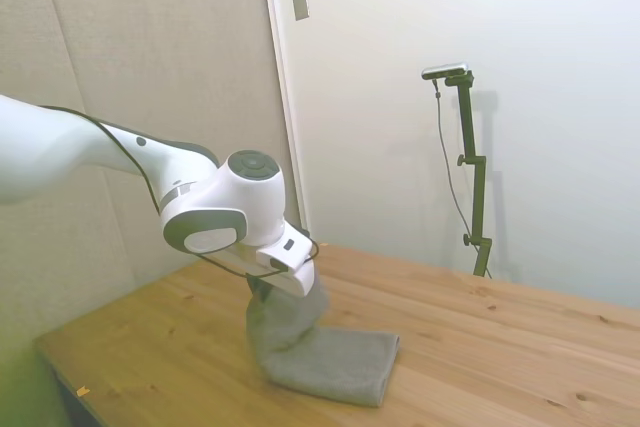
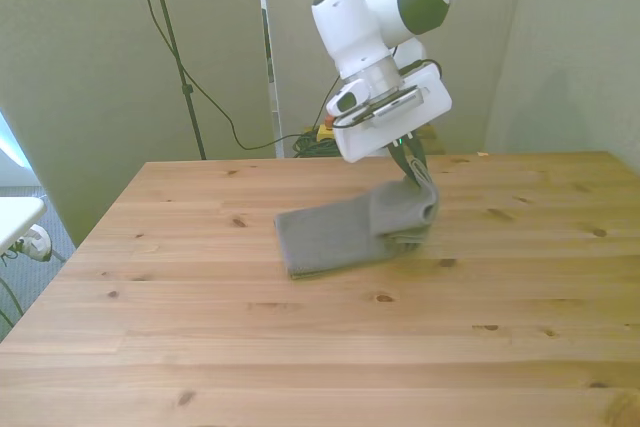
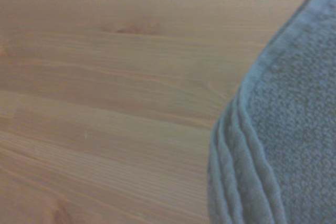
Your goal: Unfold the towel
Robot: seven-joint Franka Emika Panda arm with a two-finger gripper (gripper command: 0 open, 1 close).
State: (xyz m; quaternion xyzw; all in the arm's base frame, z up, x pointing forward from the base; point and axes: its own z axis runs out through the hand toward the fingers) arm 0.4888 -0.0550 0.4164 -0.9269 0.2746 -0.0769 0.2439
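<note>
The grey towel (image 2: 330,235) lies folded on the wooden table (image 2: 300,347), near its middle. Its end toward the front view's right is pulled up off the wood in a thick bunch. My gripper (image 2: 418,175) hangs just above that end, its dark fingers shut on the raised cloth. In the side view the towel (image 1: 330,357) climbs from the tabletop to the white hand, with a dark finger showing beneath it. The wrist view shows the towel's (image 3: 294,129) layered, stitched edges curving over bare planks.
The table's (image 1: 480,347) far edge runs across the front view behind the towel, its side edge at the front view's left. Bare planks surround the towel on every side. Cables (image 2: 300,142) lie on the floor behind the table.
</note>
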